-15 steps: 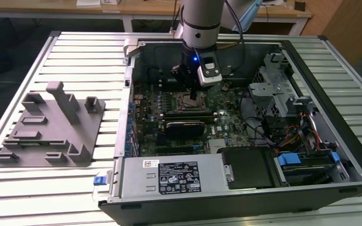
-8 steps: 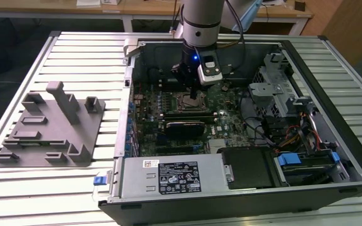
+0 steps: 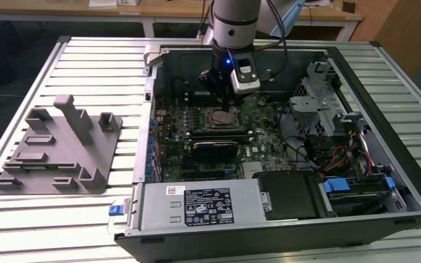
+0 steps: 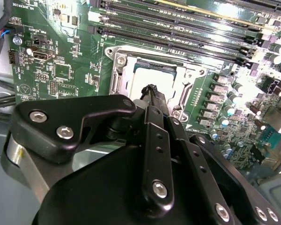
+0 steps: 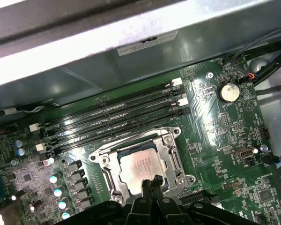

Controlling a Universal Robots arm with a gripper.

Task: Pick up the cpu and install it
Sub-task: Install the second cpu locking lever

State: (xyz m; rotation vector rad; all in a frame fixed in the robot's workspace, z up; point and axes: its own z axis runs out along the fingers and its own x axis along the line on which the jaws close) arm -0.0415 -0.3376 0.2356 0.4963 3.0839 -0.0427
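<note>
The open computer case (image 3: pixel 284 137) is lying flat, exposing the motherboard (image 5: pixel 215 136), where the cpu (image 5: pixel 141 165) is already sitting in its socket frame (image 5: pixel 171 159), the gripper (image 5: pixel 150 182) hovering above it, fingers pressed together, gripping nothing.

Exterior view: high, oblique look down onto an open computer case (image 3: pixel 284 219) lying on a slatted table (image 3: pixel 86 60), whole case in frame, arm (image 3: pixel 234 24) entering from top centre. Second wrist view: close, looking past black gripper linkage (image 4: pixel 131 178) in the lower frame toward the motherboard (image 4: pixel 61 70). First wrist view: close, steep look down. Shared by both wrist views: CPU socket (image 4: pixel 150 77) (image 5: pixel 143 164) and memory slots (image 4: pixel 178 28) (image 5: pixel 117 117), seen from differing sides.
</note>
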